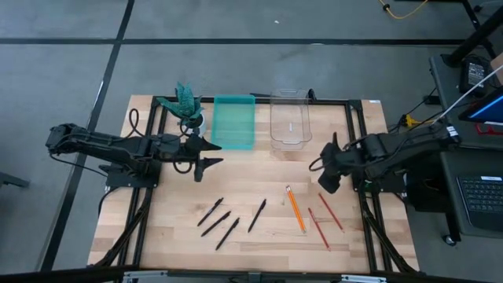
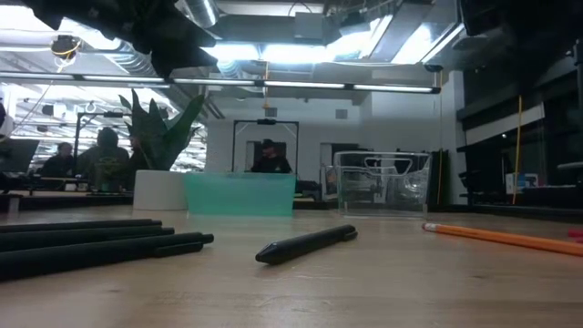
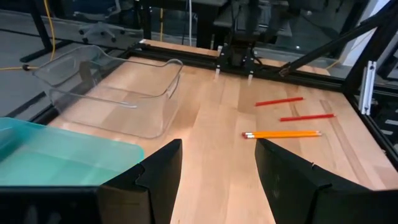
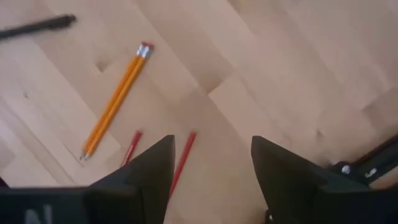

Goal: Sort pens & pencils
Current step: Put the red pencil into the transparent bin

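Observation:
Four black pens (image 1: 228, 220) lie flat on the near-left part of the table; three of them (image 2: 91, 241) lie at the left of the low view and one (image 2: 305, 244) apart. Two orange pencils (image 1: 295, 209) lie side by side, with two red pencils (image 1: 324, 218) to their right. My left gripper (image 1: 214, 154) is open and hovers in front of the teal bin, far from the pens. My right gripper (image 1: 324, 177) is open, above the table just beyond the pencils. The right wrist view shows the orange pair (image 4: 115, 102) and red pencils (image 4: 183, 158) below its fingers.
A teal bin (image 1: 234, 122) and a clear bin (image 1: 290, 119) stand side by side at the table's far edge. A potted plant (image 1: 187, 102) stands left of the teal bin. A black frame (image 1: 354, 102) borders the table. People sit in the room behind.

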Controlling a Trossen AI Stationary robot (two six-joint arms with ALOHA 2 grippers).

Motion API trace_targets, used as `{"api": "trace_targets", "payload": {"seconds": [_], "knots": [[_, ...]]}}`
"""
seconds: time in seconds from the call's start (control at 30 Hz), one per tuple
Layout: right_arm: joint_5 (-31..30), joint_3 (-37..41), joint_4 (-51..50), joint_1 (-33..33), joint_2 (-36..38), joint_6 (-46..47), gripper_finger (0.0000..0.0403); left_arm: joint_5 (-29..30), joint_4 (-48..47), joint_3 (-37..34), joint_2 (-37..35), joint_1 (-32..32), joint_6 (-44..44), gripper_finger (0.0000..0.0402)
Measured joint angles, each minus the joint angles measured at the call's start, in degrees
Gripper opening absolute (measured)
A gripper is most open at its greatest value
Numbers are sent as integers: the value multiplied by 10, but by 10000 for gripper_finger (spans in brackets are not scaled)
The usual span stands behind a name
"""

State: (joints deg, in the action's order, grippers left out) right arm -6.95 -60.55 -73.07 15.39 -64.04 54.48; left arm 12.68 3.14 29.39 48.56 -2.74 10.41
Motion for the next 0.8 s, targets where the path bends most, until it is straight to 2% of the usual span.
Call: {"api": "trace_targets", "payload": {"seconds": [0.33, 0.53, 0.8], "knots": [[11, 2, -5, 92, -43, 76, 213, 1, 3, 0, 0, 0, 0, 198], [28, 60, 8, 147, -32, 173, 213, 1, 3, 0, 0, 0, 0, 198], [41, 155, 150, 183, -19, 233, 213, 2, 3, 0, 0, 0, 0, 198]]}}
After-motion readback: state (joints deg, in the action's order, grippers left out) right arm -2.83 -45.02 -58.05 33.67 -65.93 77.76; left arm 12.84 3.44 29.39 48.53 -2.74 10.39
